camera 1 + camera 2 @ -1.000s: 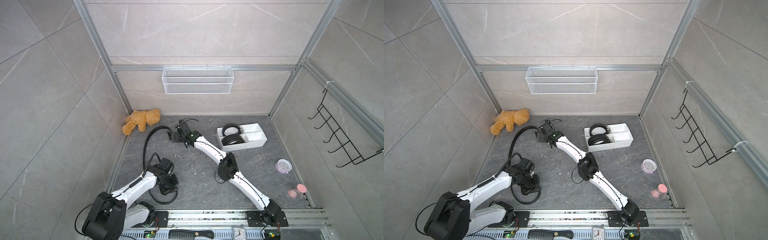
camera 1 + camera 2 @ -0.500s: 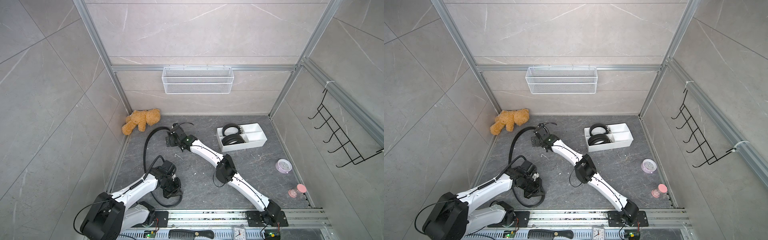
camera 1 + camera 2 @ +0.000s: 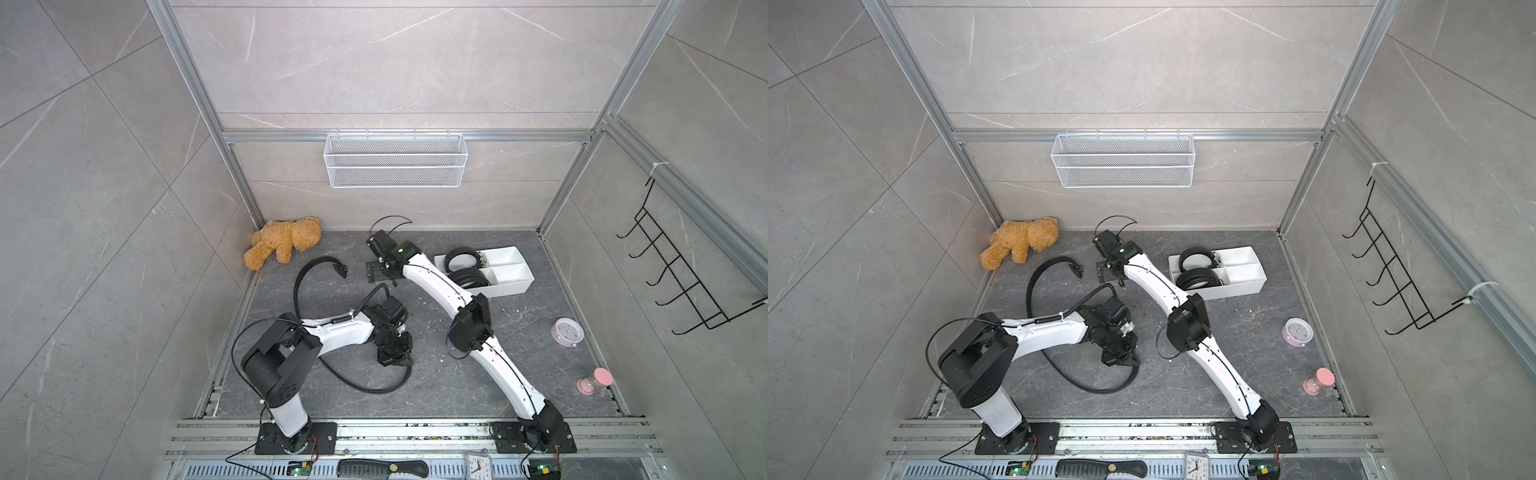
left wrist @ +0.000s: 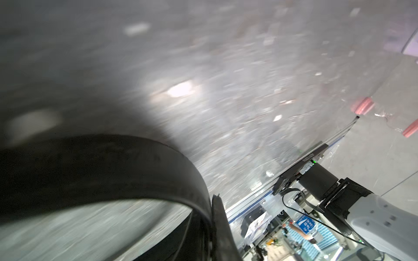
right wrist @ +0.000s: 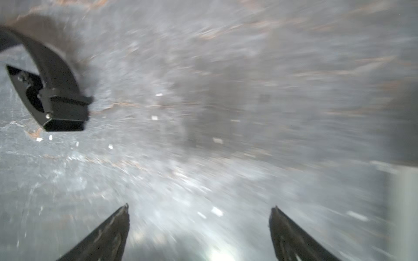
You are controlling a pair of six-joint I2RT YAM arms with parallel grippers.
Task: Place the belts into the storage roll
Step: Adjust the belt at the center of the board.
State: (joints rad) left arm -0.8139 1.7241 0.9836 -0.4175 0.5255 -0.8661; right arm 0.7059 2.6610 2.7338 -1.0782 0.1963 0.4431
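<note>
Belt [image 3: 296, 291], the loose one, lies on the floor [image 3: 519, 374]. Its buckle [image 3: 341, 269] is at eleven o'clock. The strap bows out toward nine, passes behind the left arm, loops round at six and rises to the left gripper [image 3: 395, 361] near the centre. Those jaws are closed on the strap, which the left wrist view shows running to a finger [image 4: 218, 217]. The right gripper [image 3: 377, 273] stands just at three o'clock of the buckle, not touching it, jaws wide apart on nothing. Two coiled belts [image 3: 471, 276] lie in the tray [image 3: 513, 289] at one o'clock, in its two compartments nearest the right gripper.
</note>
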